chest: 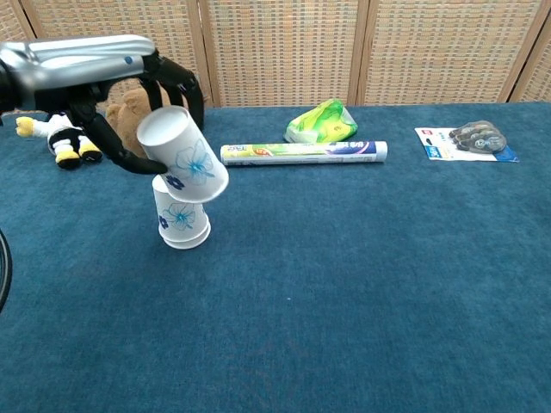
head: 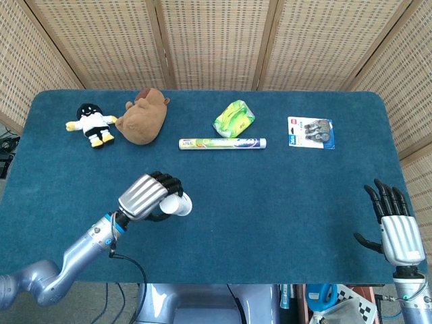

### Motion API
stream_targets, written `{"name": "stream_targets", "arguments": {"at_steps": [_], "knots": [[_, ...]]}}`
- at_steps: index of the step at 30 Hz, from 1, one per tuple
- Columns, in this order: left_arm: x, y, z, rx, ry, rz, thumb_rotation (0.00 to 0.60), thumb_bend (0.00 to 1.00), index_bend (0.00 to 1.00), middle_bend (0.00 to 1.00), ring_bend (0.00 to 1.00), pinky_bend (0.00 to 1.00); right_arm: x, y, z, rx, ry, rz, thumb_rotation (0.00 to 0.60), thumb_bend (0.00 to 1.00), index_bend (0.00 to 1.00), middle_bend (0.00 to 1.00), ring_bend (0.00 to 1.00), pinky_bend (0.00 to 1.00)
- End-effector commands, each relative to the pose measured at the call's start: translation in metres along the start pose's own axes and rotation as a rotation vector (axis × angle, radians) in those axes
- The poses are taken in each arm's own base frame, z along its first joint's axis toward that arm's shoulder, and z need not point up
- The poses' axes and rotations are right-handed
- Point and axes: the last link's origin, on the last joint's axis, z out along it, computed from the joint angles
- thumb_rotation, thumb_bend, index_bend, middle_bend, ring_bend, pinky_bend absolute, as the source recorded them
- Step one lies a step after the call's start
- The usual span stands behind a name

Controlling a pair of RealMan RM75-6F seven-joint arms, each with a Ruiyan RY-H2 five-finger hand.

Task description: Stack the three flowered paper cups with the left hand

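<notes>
My left hand (chest: 103, 79) holds a white paper cup with a blue flower print (chest: 182, 153) in the air, mouth down and tilted. It hangs just above an upside-down flowered cup (chest: 182, 219) standing on the blue table; its double rim suggests nested cups there. In the head view the left hand (head: 144, 196) covers the standing cup, and only the held cup (head: 179, 204) shows at its fingertips. My right hand (head: 393, 229) is open, fingers spread, at the table's front right edge, holding nothing.
Along the back lie a black-and-white plush doll (head: 91, 123), a brown plush animal (head: 143, 115), a green packet (head: 233, 118), a printed roll (head: 222, 144) and a blister pack (head: 311, 131). A woven screen stands behind the table.
</notes>
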Motion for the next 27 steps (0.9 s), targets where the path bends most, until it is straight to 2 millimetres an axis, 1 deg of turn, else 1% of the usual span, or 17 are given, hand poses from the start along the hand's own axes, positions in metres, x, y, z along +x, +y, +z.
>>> {"name": "stream_targets", "arguments": {"at_steps": [1,5,9,13,22,23,25,26,27], "knots": [[0.005,-0.024,-0.003,0.085,0.001,-0.022,0.6,0.25,0.43,0.36,0.31,0.35,-0.001,-0.001,0.0,0.003,-0.003,-0.001,0.6,0.0,0.09,0.0,0.0,0.0],[0.001,-0.044,0.0,0.139,-0.011,-0.061,0.6,0.25,0.43,0.35,0.31,0.35,-0.001,-0.001,0.0,0.005,-0.002,-0.005,0.6,0.0,0.09,0.0,0.0,0.0],[-0.008,-0.055,0.005,0.172,-0.03,-0.106,0.6,0.25,0.43,0.36,0.31,0.35,-0.003,-0.001,0.0,0.002,-0.007,-0.007,0.6,0.0,0.09,0.0,0.0,0.0],[-0.013,-0.059,0.012,0.182,-0.036,-0.116,0.6,0.25,0.43,0.35,0.31,0.35,-0.004,-0.001,0.001,0.0,-0.011,-0.012,0.6,0.0,0.09,0.0,0.0,0.0],[-0.019,-0.058,0.02,0.192,-0.057,-0.119,0.6,0.25,0.43,0.34,0.31,0.33,-0.002,0.001,0.001,-0.005,-0.007,-0.005,0.6,0.0,0.09,0.0,0.0,0.0],[-0.02,-0.058,0.02,0.193,-0.063,-0.119,0.6,0.25,0.43,0.33,0.31,0.33,-0.002,0.001,0.001,-0.005,-0.006,-0.004,0.6,0.0,0.09,0.0,0.0,0.0],[-0.021,-0.057,0.021,0.194,-0.073,-0.124,0.6,0.25,0.42,0.28,0.26,0.31,-0.002,0.001,0.001,-0.006,-0.006,-0.003,0.6,0.0,0.09,0.0,0.0,0.0],[-0.022,-0.057,0.021,0.194,-0.082,-0.132,0.6,0.25,0.4,0.22,0.2,0.28,-0.002,0.001,0.001,-0.006,-0.006,-0.003,0.6,0.0,0.09,0.0,0.0,0.0],[-0.023,-0.056,0.021,0.194,-0.095,-0.144,0.6,0.25,0.34,0.13,0.13,0.24,-0.002,0.001,0.001,-0.006,-0.006,-0.003,0.6,0.0,0.09,0.0,0.0,0.0]]}}
